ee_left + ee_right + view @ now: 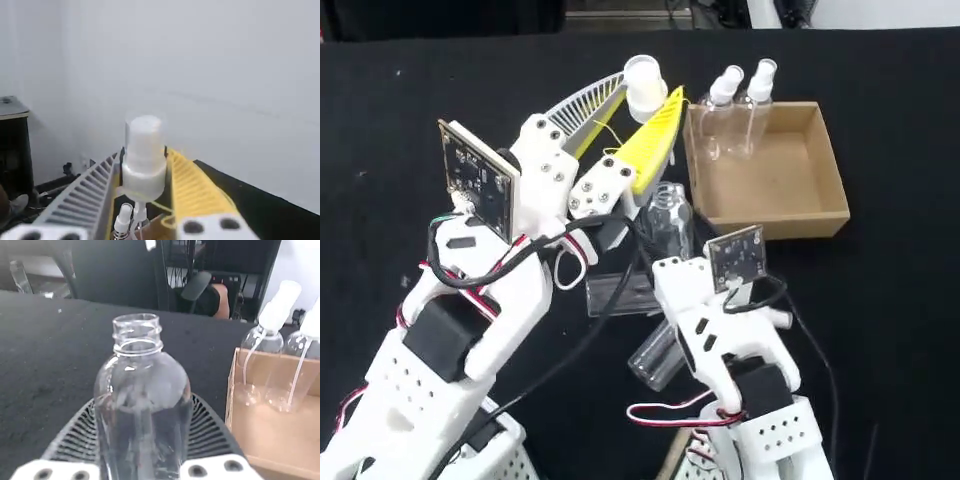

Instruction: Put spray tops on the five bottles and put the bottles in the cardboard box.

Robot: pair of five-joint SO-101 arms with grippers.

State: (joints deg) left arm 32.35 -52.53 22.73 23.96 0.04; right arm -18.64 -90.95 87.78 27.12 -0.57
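Judging the bottle (670,215) light and slippery, we have the right pincer (143,402) clamped round its body, the left pincer (143,156) clamped on the collar of the spray top (145,137).

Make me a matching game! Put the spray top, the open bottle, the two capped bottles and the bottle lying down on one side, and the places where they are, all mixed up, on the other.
Things:
1. spray top
2. open bottle
3. two capped bottles
4. bottle lying down

Places:
A. standing in the cardboard box
B. on the black table
C. held up in the left gripper
D. held upright in the right gripper

Pairs: 1-C, 2-D, 3-A, 4-B
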